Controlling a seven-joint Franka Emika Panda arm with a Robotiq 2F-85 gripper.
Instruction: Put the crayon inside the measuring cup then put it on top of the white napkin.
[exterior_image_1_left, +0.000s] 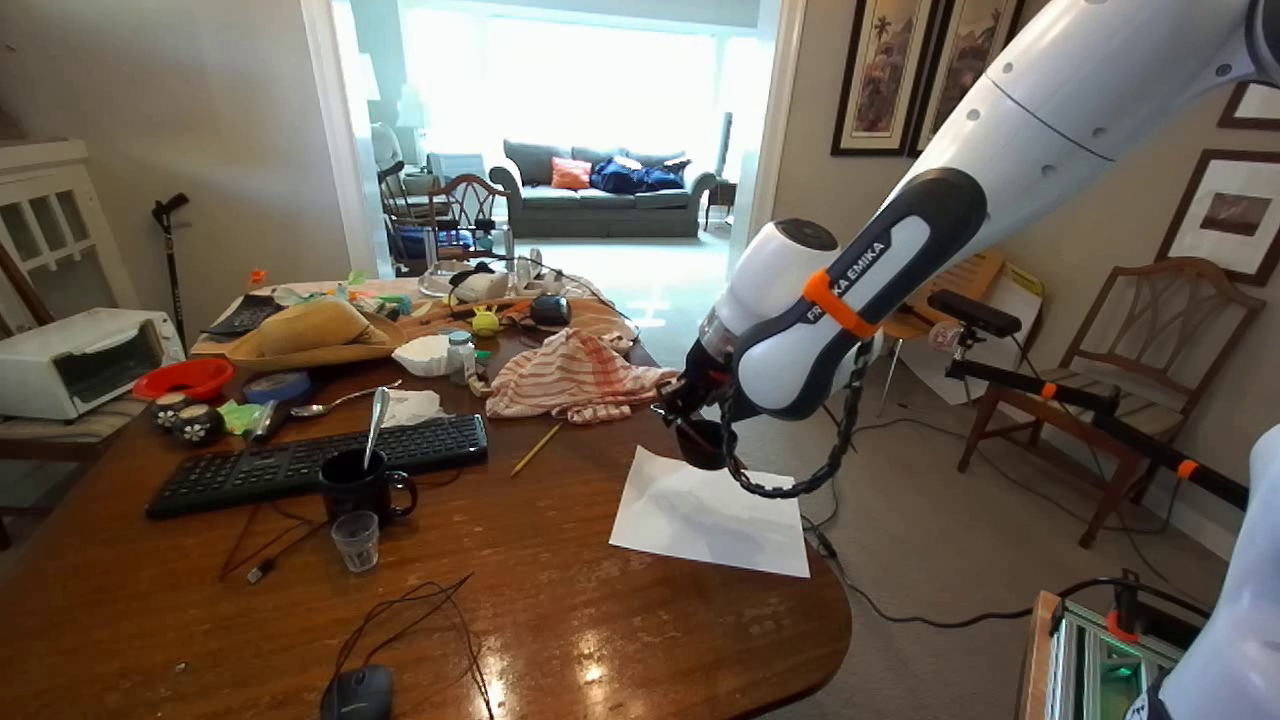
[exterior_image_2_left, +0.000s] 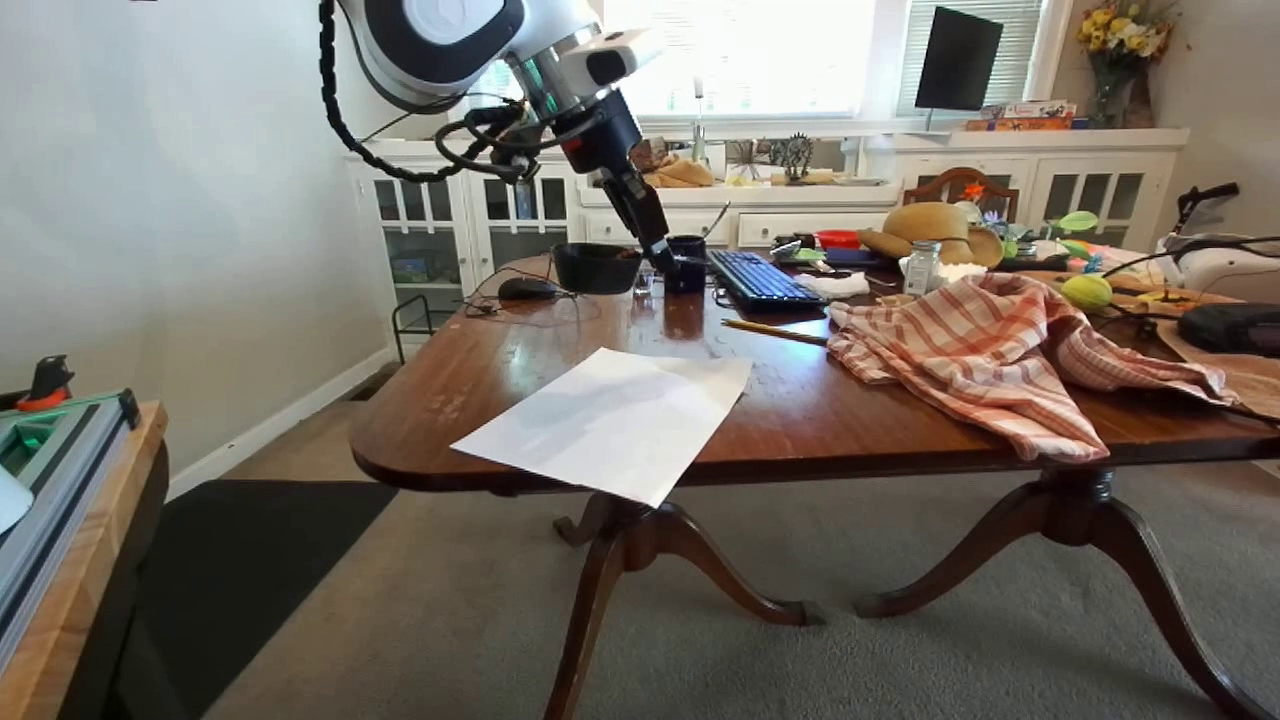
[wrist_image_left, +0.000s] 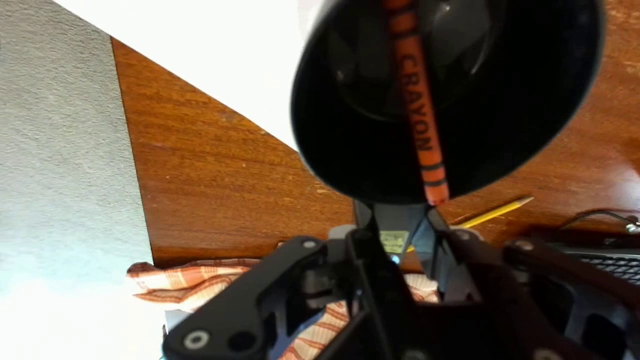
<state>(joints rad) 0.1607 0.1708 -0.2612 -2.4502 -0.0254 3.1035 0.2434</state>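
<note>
My gripper (wrist_image_left: 397, 216), closed on the measuring cup (wrist_image_left: 472, 112), holds it aloft with the crayon (wrist_image_left: 418, 105) inside (half the job done, I judge), leaving only the lowering onto the white napkin (exterior_image_2_left: 612, 422).

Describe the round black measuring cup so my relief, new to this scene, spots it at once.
Find the brown wooden table, then the flat white napkin at its rounded corner. Nearby, the black robot gripper holds the round black measuring cup, with an orange crayon in its opening. Unlike the black mug on the table, which holds a silver utensil, this cup hangs in the air.
</note>
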